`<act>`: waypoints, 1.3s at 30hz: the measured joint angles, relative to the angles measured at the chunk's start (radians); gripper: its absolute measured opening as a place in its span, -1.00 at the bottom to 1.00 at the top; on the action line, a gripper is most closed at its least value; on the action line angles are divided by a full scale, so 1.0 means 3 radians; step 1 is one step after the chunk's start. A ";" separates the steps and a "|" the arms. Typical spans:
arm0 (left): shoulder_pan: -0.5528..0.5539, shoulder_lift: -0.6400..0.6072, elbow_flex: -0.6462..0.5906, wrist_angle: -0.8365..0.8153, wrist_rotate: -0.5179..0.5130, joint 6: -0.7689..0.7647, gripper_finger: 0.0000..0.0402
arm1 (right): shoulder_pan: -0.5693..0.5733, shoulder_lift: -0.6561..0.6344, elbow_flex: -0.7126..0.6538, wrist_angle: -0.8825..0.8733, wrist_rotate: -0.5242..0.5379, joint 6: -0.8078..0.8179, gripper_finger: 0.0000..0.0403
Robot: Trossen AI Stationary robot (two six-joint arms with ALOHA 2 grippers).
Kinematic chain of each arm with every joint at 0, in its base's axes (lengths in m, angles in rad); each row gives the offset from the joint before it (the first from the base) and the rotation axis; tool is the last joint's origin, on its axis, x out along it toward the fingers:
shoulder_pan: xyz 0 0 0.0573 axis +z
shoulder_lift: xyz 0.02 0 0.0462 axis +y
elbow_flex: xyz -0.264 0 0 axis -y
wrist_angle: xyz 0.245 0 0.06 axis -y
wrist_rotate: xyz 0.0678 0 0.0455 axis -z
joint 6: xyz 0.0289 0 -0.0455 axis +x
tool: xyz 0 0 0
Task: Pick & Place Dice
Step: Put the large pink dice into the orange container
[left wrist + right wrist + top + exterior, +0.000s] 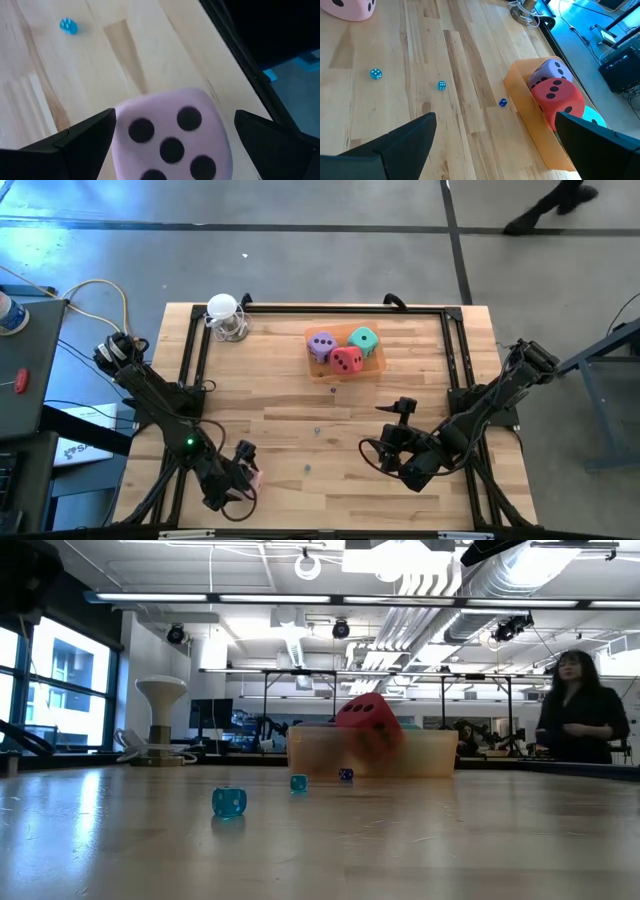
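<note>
Your left pincer [172, 137] gapes around pink die [172, 135] | right pincer [495, 145] apart, idle above bench [300, 430] | purple [321, 344], red [347, 360], teal [364, 340] dice in tray [372, 367]

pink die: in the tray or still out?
Out. The pink die sits on the bare wood between the left gripper's open jaws, apart from the orange tray.

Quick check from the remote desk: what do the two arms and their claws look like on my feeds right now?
Both arms are dark, nearly black, jointed links rising from the middle of the table's left and right sides. The left arm shows a small green light and cables trailing off its base. The left claw and right claw each show two flat, matte black, wedge-shaped fingers, with no markings visible.
</note>
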 joint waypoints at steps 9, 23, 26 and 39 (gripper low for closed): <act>-0.0001 0.0000 0.0000 -0.0071 -0.0002 -0.0149 0.98 | 0.0000 0.0000 0.0000 0.0002 0.0000 0.0000 0.98; -0.0001 0.0000 0.0000 -0.0071 0.0005 -0.0007 0.98 | 0.0001 0.0000 0.0000 0.0002 0.0000 0.0000 0.98; -0.0001 0.0000 0.0000 -0.0075 -0.0023 0.0100 0.98 | 0.0000 0.0000 0.0000 0.0002 0.0000 0.0000 0.98; -0.0026 -0.0022 0.0003 -0.0109 -0.0057 0.0042 0.98 | 0.0000 0.0000 -0.0001 0.0003 0.0000 0.0000 0.98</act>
